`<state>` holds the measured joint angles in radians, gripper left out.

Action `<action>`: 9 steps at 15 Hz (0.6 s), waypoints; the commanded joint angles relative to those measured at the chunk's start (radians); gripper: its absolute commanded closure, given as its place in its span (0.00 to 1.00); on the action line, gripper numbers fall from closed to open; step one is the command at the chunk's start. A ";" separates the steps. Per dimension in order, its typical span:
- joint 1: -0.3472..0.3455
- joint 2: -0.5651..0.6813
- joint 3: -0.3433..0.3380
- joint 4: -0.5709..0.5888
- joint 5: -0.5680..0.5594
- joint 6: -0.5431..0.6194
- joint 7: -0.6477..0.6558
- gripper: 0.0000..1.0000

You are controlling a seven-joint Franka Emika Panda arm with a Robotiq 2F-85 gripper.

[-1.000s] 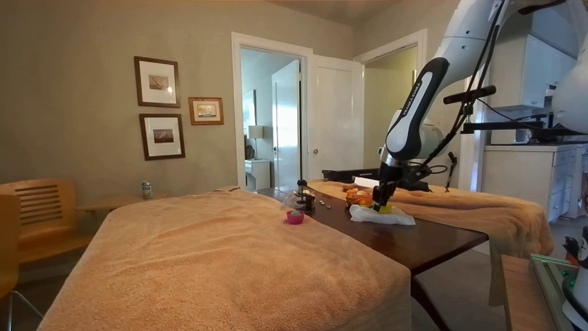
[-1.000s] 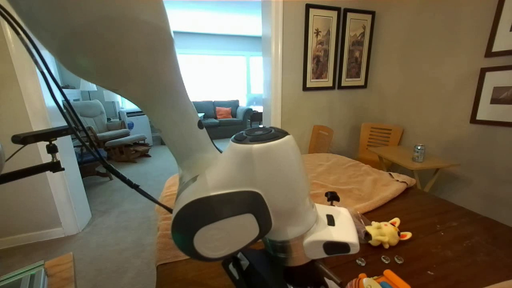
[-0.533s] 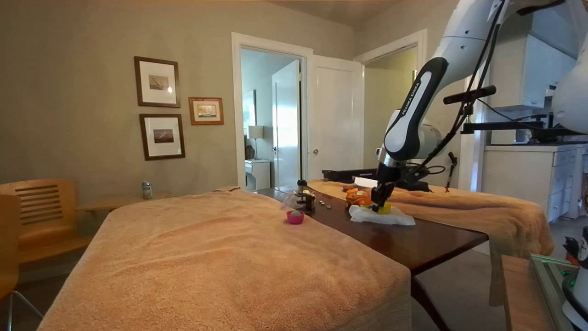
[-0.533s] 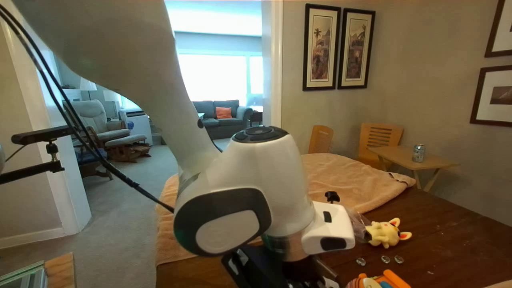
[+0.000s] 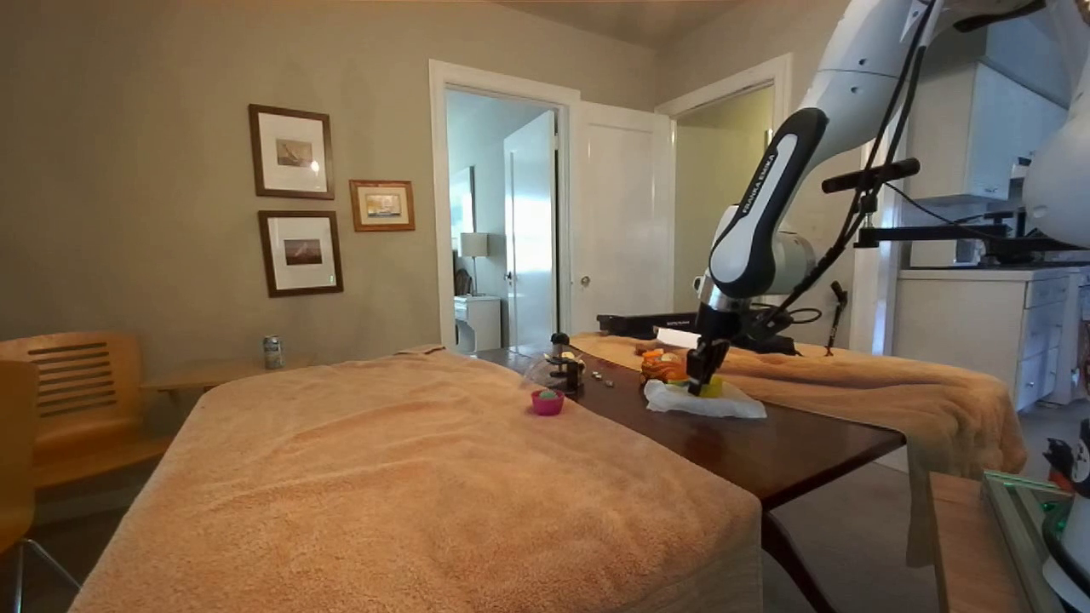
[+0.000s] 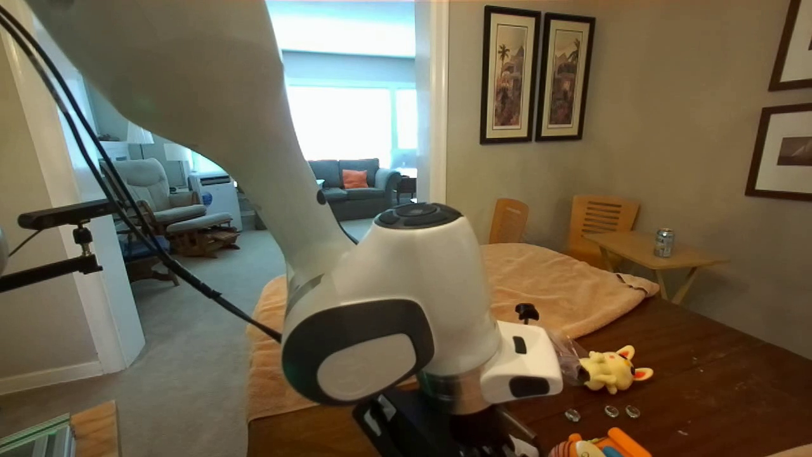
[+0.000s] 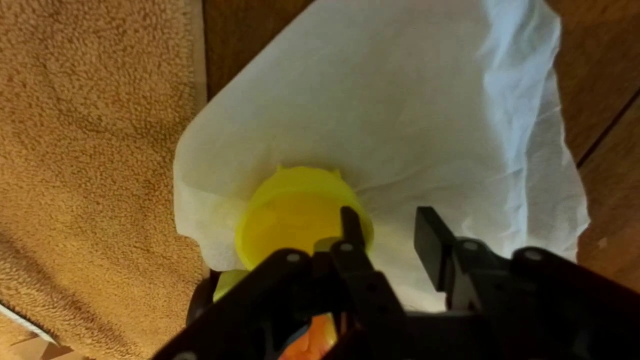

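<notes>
My gripper (image 7: 386,222) is open, with a cup's wall between its fingers. A round yellow cup (image 7: 287,220) stands on a crumpled white sheet (image 7: 390,110). In the wrist view one finger overlaps the cup's inside near its wall; the other is outside it, over the sheet. I cannot tell whether the fingers touch the cup. In an exterior view the gripper (image 5: 697,387) points down at the sheet (image 5: 707,404), with the cup (image 5: 714,389) partly behind it. In an exterior view (image 6: 488,438) the arm hides the cup and sheet.
An orange toy (image 5: 661,366) sits beside the sheet. A yellow plush (image 6: 612,369) and glass pebbles (image 6: 611,411) lie on the dark table (image 6: 717,381). A pink cup (image 5: 547,403) holds something green, near an orange towel (image 5: 409,477). Another towel (image 7: 95,130) borders the sheet.
In an exterior view my gripper has moved slightly left and down. The white sheet has shifted slightly left. The other objects have stayed in place.
</notes>
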<state>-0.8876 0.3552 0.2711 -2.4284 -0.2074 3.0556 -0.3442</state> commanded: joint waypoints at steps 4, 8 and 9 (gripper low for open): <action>0.007 0.003 0.008 0.026 -0.017 -0.023 -0.026 0.68; 0.037 0.001 -0.001 0.029 -0.032 -0.023 -0.021 0.67; 0.046 0.001 -0.004 0.030 -0.034 -0.024 -0.020 0.68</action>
<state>-0.8649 0.3552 0.2759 -2.4168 -0.2194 3.0546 -0.3551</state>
